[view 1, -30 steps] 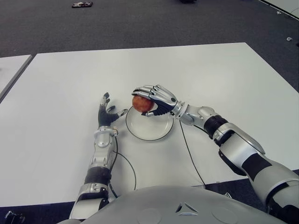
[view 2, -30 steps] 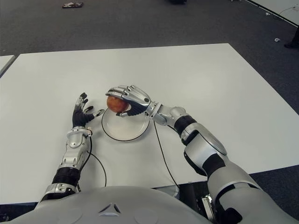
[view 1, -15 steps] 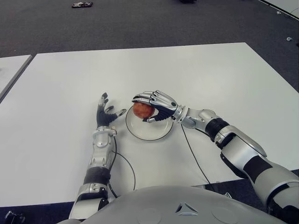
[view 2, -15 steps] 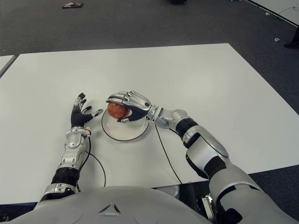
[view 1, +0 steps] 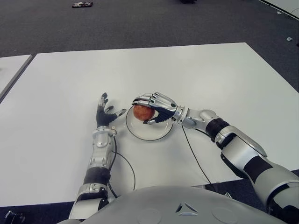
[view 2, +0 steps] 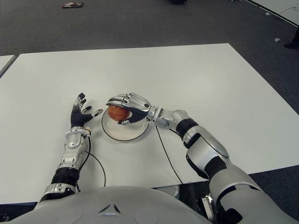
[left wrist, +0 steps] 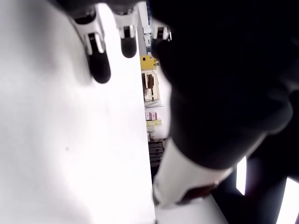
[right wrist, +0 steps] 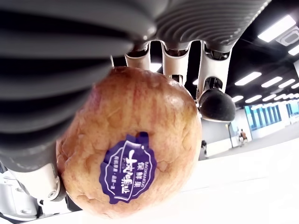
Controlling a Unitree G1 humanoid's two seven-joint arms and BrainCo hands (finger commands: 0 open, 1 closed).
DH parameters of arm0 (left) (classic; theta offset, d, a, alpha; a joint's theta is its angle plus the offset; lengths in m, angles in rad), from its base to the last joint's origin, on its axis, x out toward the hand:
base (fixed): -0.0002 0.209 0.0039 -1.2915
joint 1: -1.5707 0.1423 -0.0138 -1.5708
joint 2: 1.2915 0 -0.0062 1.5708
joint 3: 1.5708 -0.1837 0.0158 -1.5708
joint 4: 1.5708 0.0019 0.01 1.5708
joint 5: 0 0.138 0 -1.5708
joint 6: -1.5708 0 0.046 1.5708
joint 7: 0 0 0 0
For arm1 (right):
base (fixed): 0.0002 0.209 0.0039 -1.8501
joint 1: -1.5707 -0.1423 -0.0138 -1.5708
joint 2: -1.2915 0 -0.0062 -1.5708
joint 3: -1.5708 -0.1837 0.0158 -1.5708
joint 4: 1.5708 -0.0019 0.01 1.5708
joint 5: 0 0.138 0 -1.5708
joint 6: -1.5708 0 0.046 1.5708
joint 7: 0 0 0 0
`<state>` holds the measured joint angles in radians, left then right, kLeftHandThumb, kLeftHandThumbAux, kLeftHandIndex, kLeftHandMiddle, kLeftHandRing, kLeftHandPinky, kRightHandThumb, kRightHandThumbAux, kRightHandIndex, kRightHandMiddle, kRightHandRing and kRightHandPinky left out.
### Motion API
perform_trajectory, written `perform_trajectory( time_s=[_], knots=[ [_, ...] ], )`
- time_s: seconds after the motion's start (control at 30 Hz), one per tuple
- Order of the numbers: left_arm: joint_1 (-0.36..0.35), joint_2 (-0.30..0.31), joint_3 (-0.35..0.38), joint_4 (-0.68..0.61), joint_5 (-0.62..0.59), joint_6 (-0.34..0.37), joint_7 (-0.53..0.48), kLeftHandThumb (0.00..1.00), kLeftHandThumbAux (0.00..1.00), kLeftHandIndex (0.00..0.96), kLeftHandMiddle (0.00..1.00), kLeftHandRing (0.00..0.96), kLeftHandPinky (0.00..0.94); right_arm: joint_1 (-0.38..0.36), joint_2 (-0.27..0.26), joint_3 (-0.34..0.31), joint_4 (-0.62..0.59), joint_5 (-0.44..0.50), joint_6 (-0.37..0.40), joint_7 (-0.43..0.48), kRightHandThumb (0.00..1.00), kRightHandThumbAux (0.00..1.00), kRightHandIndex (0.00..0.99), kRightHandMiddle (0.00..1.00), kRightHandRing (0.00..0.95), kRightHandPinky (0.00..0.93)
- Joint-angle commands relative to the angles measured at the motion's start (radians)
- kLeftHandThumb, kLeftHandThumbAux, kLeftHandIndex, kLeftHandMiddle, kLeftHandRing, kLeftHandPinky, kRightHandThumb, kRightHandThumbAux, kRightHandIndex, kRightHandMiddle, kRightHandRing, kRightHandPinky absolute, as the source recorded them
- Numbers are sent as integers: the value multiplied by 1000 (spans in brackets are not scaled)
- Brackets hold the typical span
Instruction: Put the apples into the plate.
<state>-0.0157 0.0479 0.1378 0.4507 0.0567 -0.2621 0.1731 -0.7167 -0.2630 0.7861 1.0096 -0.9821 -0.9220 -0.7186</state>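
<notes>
Right hand: the right hand (view 1: pixel 155 105) is over the far-left part of the plate (view 1: pixel 159 132), fingers curled around the apple (view 1: pixel 142 112).
Apple: red-yellow, carrying a blue sticker (right wrist: pixel 127 173) (seen in the right wrist view); it sits low over the plate's inner surface, and whether it touches cannot be told.
Left hand: the left hand (view 1: pixel 105 114) shows just beside the plate on its left side, fingers spread and holding nothing.
Table: white table (view 1: pixel 224 79), otherwise bare near the work area.
Risk, roll-off: the apple is near the plate's rim, not its centre; judged likely to roll toward the edge if released there.
Risk, drag: fingers wrapped under the fruit could pull it along on withdrawal.
Risk, plate shift: the shallow plate may slide if pressed at its edge.
</notes>
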Motion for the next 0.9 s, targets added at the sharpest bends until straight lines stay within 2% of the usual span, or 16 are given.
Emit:
perform_trajectory(
  time_s=[0.03,0.3,0.37,0.43,0.47,0.5,0.53,0.63,0.73,0.9],
  knots=[
    [12,0,1,9,-4,33,2,0,290,0,0,0,32,5,-10,7,-18,-25,4,-42,953,659,382,505,532,809],
    [11,2,2,6,-4,41,1,0,295,0,0,0,28,6,-7,18,-29,-76,51,-142,954,655,396,520,532,765],
    [11,3,3,5,-4,43,1,0,301,0,0,0,26,3,-11,27,-36,-94,68,-155,899,665,410,546,605,707],
    [12,3,3,4,-4,44,0,0,304,0,0,0,28,-2,-21,38,-49,-111,87,-142,770,696,418,524,520,542],
    [12,3,3,3,-4,44,0,0,304,0,0,0,30,-4,-27,43,-57,-117,96,-132,654,650,387,443,426,433],
    [12,4,3,2,-4,46,-1,0,304,0,0,0,33,-6,-39,46,-76,-124,111,-94,479,585,341,326,286,277],
    [12,4,3,2,-4,48,-1,0,307,0,0,0,32,-7,-48,49,-91,-127,122,-68,374,539,249,211,183,177],
    [13,5,2,0,-5,50,-4,0,310,0,0,0,30,-1,-70,45,-137,-122,141,10,245,471,120,70,60,58],
    [18,6,1,-7,-7,50,-10,0,306,0,0,0,29,11,-96,39,-190,-109,149,90,188,397,41,22,19,18],
    [21,8,1,-12,-8,55,-11,0,307,0,0,0,28,27,-115,26,-239,-95,147,130,154,334,6,3,3,3]
  ],
)
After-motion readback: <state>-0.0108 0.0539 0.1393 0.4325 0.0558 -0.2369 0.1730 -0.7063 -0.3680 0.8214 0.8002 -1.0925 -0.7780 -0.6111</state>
